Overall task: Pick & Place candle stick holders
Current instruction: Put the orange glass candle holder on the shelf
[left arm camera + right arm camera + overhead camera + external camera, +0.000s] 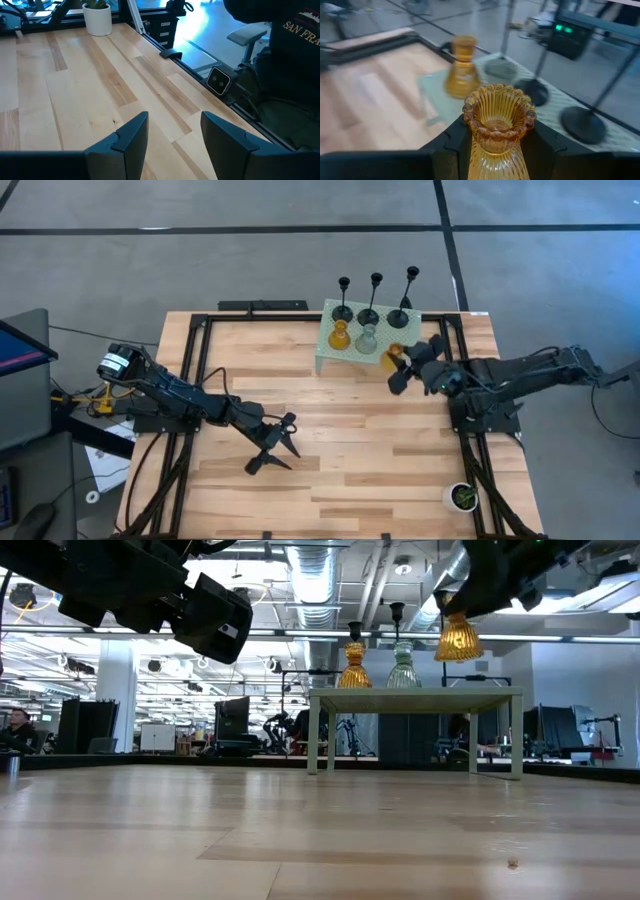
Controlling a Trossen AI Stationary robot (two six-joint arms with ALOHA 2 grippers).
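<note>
Right gripper [400, 368] clamps an amber holder [392, 356] just off the stand's [328, 360] right edge, lifted clear of the table [340, 450]. In the low view the held amber holder [459, 637] hangs above stand height, long axis near vertical, flared end down; in the right wrist view its ribbed open mouth [499, 111] faces the camera between the fingers. On the stand: second amber holder [340, 336], grey-green holder [367, 337], three black holders [368, 315] upright along the far edge. Left gripper [274, 445] hovers mid-table, fingers wide apart, empty. White pot [462, 498] near the right front corner.
</note>
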